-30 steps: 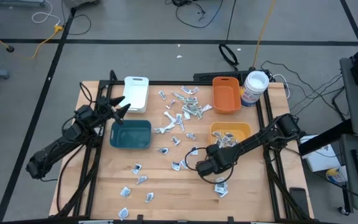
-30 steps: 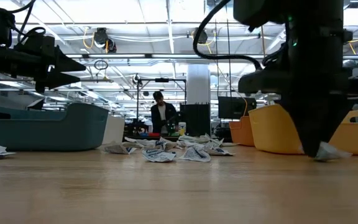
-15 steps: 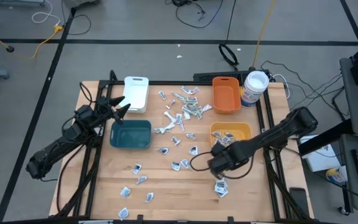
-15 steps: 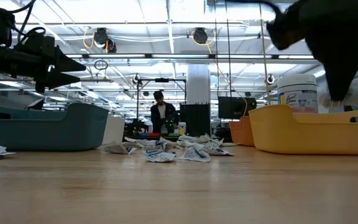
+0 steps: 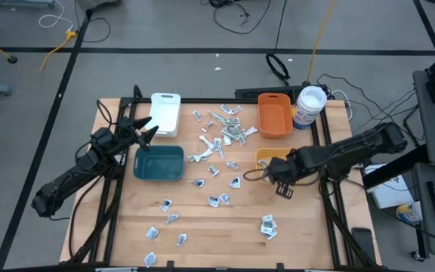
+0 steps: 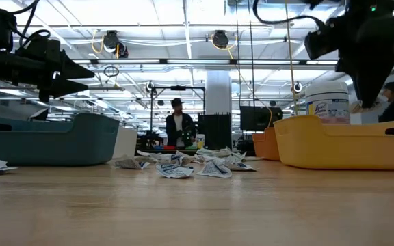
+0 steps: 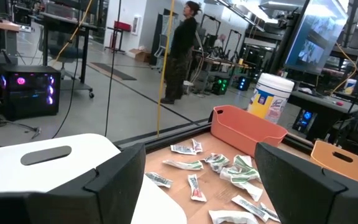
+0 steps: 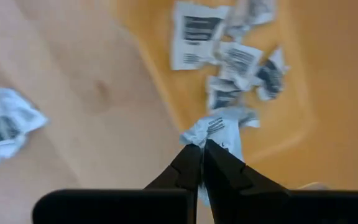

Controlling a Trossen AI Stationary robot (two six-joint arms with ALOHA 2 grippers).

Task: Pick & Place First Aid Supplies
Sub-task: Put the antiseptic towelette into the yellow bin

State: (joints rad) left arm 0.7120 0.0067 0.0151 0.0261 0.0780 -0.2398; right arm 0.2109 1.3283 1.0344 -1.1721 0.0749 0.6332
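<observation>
1. Wood table (image 5: 202, 223), pale planks, carries my two arms and four bins: white bin (image 5: 165, 113), teal bin (image 5: 159, 163), orange bin (image 5: 274, 114), yellow bin (image 5: 261, 158).
2. My right gripper (image 8: 202, 151) hangs over the yellow bin's near rim, jaws clenched on one packet (image 8: 224, 129); more packets lie inside that bin.
3. My left gripper (image 5: 146, 130) waits between the white and teal bins, jaws spread, holding nothing.
4. Loose packets (image 5: 225, 128) are scattered over the table's middle, with others near its front edge (image 5: 267, 226).
5. A white-lidded tub (image 5: 309, 106) stands beside the orange bin.
6. Beyond the table: grey floor with cables, a bright workshop, a person (image 6: 176, 125) at benches.
</observation>
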